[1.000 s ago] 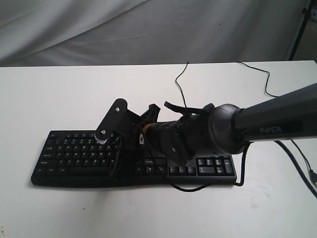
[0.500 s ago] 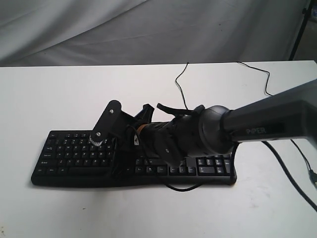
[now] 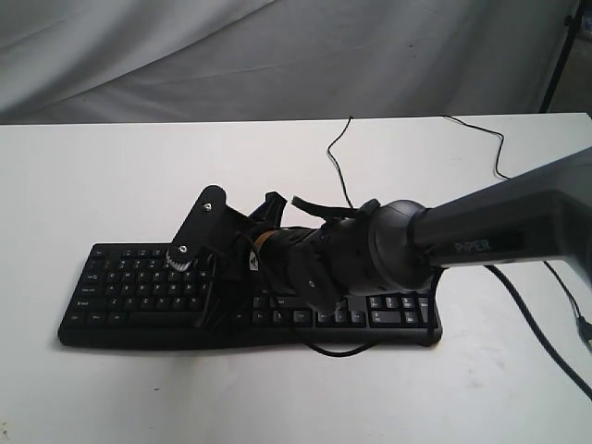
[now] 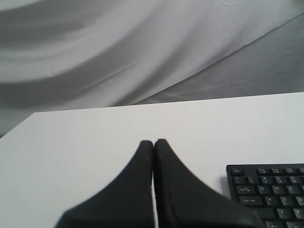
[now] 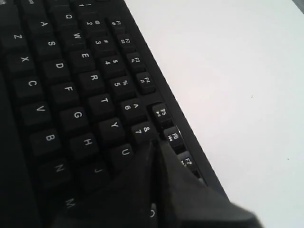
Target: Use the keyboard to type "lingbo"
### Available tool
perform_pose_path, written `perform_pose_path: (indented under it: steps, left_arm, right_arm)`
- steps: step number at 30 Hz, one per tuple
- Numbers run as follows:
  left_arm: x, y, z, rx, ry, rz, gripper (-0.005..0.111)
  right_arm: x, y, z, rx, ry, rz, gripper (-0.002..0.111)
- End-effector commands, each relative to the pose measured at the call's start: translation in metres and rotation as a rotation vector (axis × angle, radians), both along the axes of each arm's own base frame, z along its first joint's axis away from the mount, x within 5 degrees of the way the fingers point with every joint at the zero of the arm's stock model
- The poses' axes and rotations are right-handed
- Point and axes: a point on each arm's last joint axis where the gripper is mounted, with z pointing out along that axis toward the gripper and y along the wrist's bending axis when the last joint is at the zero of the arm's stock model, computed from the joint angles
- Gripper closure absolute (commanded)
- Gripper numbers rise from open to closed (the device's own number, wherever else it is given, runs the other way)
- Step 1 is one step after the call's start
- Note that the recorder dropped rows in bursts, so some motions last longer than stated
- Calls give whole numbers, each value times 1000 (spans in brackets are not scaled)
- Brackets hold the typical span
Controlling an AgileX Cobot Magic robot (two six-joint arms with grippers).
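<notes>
The black keyboard (image 3: 129, 298) lies along the front of the white table (image 3: 111, 176). My right arm reaches across it from the right. The right gripper (image 3: 181, 260) is shut and points down onto the letter keys left of the middle. In the right wrist view the closed right gripper (image 5: 156, 144) has its tips at the 7 and U keys of the keyboard (image 5: 61, 90), touching or just above them; the keys under the fingers are hidden. My left gripper (image 4: 153, 141) is shut and empty over bare table, with the keyboard's (image 4: 270, 190) end beside it.
The keyboard's thin black cable (image 3: 337, 157) runs to the table's back edge. A second cable (image 3: 499, 153) trails at the back right, and the arm's own cable loops in front of the keyboard (image 3: 342, 350). Grey cloth (image 3: 277, 55) hangs behind the table.
My right gripper has slid a little to the left over the letter keys and tilted lower. The keyboard has not moved.
</notes>
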Motion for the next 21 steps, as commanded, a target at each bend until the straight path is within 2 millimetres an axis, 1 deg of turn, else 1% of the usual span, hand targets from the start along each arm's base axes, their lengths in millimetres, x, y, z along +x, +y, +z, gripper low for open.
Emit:
perform_pose_path:
  steps: [1,6,18,21]
  left_arm:
    - [0,0,-2,-4,4,-4,106]
    - [0,0,-2,-4,4,-4,106]
    - [0,0,-2,-4,4,-4,106]
    - [0,0,-2,-4,4,-4,106]
  right_arm:
    - [2,1,1,8,-16,1,108]
    - [1,1,-8,0,10,-6,108]
    - [1,1,-9,0,10,-6,108]
    - [1,1,-13,-4,17,-6,108]
